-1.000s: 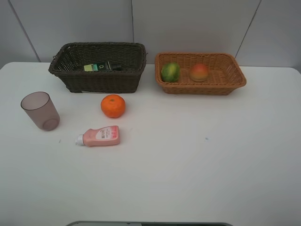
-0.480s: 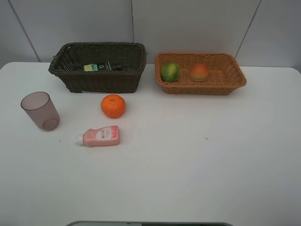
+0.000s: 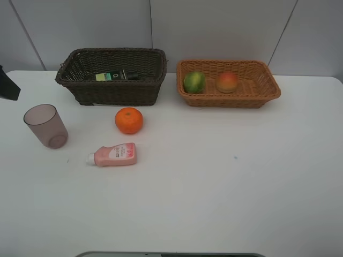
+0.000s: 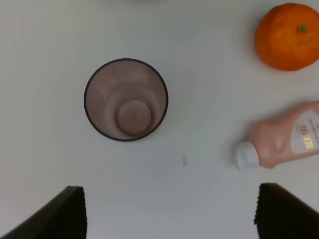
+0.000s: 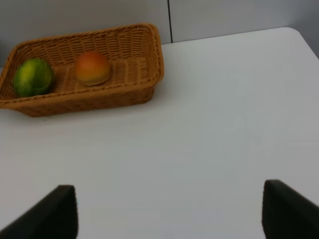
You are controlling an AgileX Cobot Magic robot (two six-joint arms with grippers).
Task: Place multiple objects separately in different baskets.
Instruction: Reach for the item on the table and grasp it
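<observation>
The mauve cup (image 3: 46, 126) stands upright at the table's left; the left wrist view looks straight down into the cup (image 4: 126, 99). The orange (image 3: 128, 120) and the small pink bottle (image 3: 113, 155), lying on its side, are to its right, and both show in the left wrist view: orange (image 4: 289, 37), bottle (image 4: 281, 139). A dark bottle (image 3: 115, 76) lies in the dark brown basket (image 3: 86, 92). The green fruit (image 3: 194, 82) and peach (image 3: 227, 82) sit in the tan basket (image 3: 270, 90). My left gripper (image 4: 169, 214) is open above the cup. My right gripper (image 5: 169, 209) is open and empty, apart from the tan basket (image 5: 157, 55).
A dark part of my left arm (image 3: 6, 85) shows at the left edge of the exterior view. The white table (image 3: 225, 182) meets a grey wall behind the baskets. The table's back edge is near the tan basket.
A dark part of my left arm has come into the exterior view at the left edge, near the cup. No object has moved.
</observation>
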